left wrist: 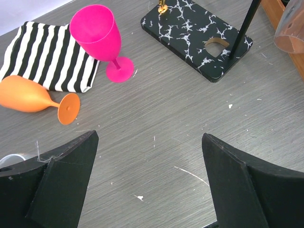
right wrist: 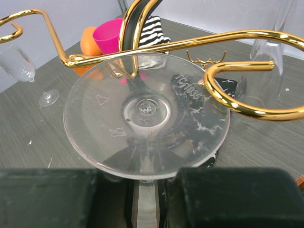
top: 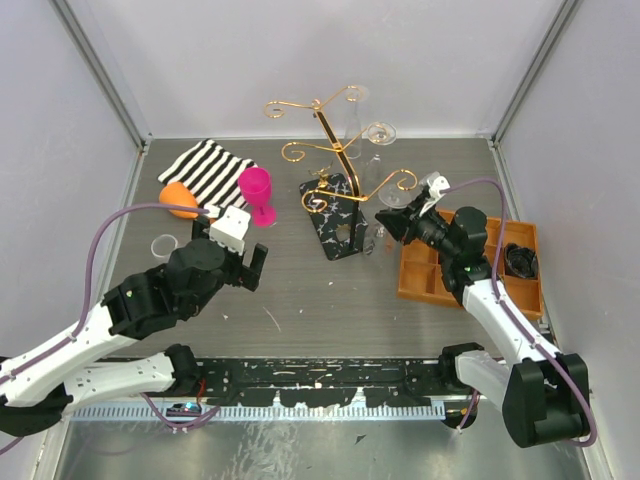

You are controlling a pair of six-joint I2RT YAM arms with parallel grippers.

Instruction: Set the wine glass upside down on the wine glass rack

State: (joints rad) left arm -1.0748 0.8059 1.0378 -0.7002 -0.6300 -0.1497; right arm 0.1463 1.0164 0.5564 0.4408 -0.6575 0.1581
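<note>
Jaws of your right gripper (right wrist: 147,192) are pinched narrow on the stem of the clear wine glass (right wrist: 147,114), which you hold upside down, foot up and bowl below. In the wrist view you look straight onto the underside of its foot. Two gold arms of the wine glass rack (right wrist: 228,35) cross in front of that disc, one long arm over its upper edge and one curled end over its right rim. Whether wire and foot touch, you cannot tell from these views. From the top camera the glass is at the right side of the rack, just beside its lowest right-hand spiral and close to the edge of the black marbled base (top: 340,225).

Your left gripper (left wrist: 149,185) is spread wide and holds nothing. It hangs over bare table (left wrist: 166,118) to the left of the rack, nearer to you than the base.

Also left of the rack, a pink goblet (left wrist: 95,33) stands upright. Left of it an orange goblet (left wrist: 28,97) lies on its side against a striped cloth (left wrist: 42,52). Right of the rack lies an orange compartment tray (top: 415,278), partly under your right arm.
</note>
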